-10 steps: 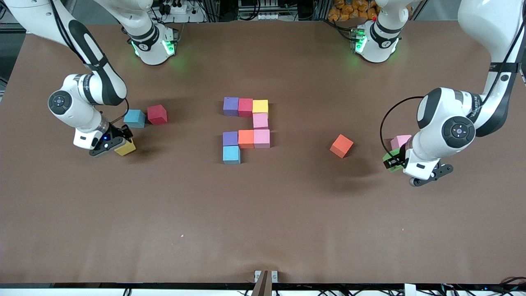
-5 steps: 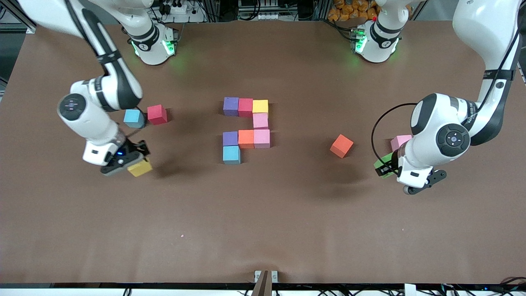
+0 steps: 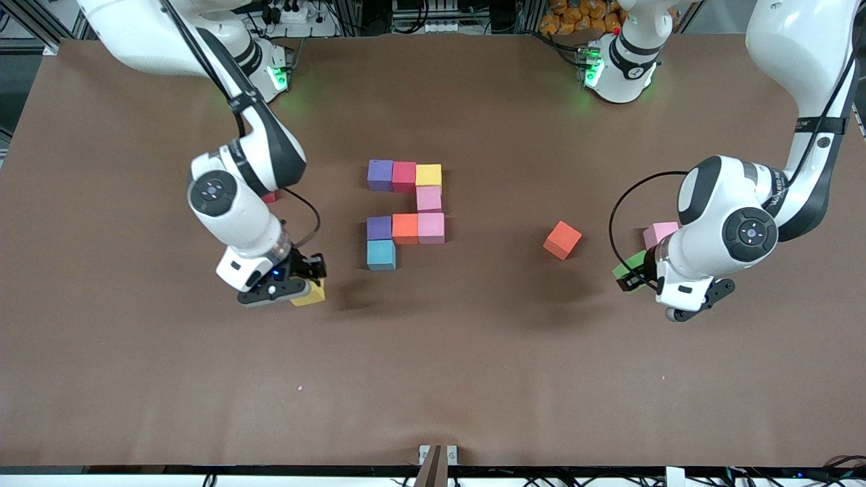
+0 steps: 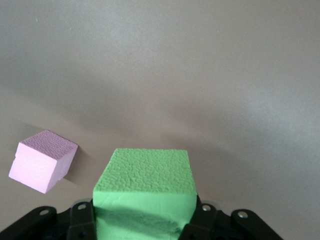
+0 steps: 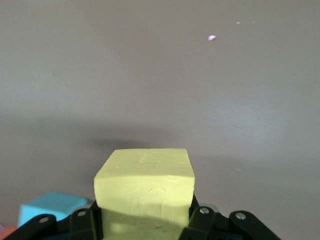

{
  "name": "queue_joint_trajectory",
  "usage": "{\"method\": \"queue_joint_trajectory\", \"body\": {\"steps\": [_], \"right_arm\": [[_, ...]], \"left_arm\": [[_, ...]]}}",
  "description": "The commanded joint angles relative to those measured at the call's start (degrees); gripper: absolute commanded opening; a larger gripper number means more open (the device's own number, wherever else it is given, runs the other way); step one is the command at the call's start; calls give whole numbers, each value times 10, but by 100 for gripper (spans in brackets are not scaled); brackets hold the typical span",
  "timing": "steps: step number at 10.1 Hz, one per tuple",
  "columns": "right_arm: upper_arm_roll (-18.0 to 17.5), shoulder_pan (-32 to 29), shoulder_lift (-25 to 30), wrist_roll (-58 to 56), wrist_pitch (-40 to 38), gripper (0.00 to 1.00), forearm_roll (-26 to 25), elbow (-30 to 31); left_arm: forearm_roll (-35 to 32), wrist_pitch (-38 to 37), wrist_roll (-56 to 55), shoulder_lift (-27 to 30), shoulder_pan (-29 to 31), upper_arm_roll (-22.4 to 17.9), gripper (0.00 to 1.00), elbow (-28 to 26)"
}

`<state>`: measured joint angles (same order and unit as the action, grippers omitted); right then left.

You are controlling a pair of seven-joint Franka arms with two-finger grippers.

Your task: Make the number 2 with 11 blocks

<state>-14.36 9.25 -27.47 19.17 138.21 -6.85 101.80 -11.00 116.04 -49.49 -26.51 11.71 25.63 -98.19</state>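
Observation:
Eight blocks make a partial number 2 at the table's middle: purple, red, yellow in the top row, pink under the yellow, purple, orange, pink in the middle row, light blue nearest the front camera. My right gripper is shut on a yellow block, also in the right wrist view, held over bare table beside the light blue block. My left gripper is shut on a green block, also in the left wrist view, held up beside a loose pink block.
A loose orange block lies tilted between the figure and the left gripper. A red block shows only as a sliver under the right arm. A small pink crumb lies near the front edge.
My right gripper has carried the yellow block toward the figure and nearer the front camera, hiding the loose light blue and red blocks. My left gripper with the green block barely moved.

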Motion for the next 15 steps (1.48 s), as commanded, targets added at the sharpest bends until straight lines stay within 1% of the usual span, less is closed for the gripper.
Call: {"method": "queue_joint_trajectory", "body": {"steps": [1, 3, 4, 6, 9, 10, 11, 13, 15], "right_arm": [[3, 53, -98, 108, -35, 20, -1, -134], [6, 88, -147, 152, -58, 20, -4, -205], [8, 99, -165, 167, -57, 20, -4, -218], [19, 121, -193, 180, -57, 20, -9, -229], [26, 125, -195, 181, -59, 20, -9, -216], [30, 135, -194, 182, -61, 20, -10, -209], [40, 143, -193, 183, -73, 20, -9, -209], [40, 147, -188, 184, -84, 20, -9, -191], [40, 148, -188, 185, -85, 20, -8, -188]], "left_arm": [[20, -14, -91, -24, -23, 0, 36, 37], [21, -14, -172, -40, -41, 0, 36, 55], [26, -13, -201, -45, -50, 0, 36, 56], [40, -13, -272, -71, -76, 0, 36, 90], [40, 2, -387, -120, -120, 0, 36, 148], [39, 23, -422, -128, -136, -4, 36, 156], [39, 46, -456, -132, -145, -5, 37, 156], [39, 81, -509, -139, -161, -6, 37, 156], [38, 108, -549, -151, -172, -6, 37, 157]]}}
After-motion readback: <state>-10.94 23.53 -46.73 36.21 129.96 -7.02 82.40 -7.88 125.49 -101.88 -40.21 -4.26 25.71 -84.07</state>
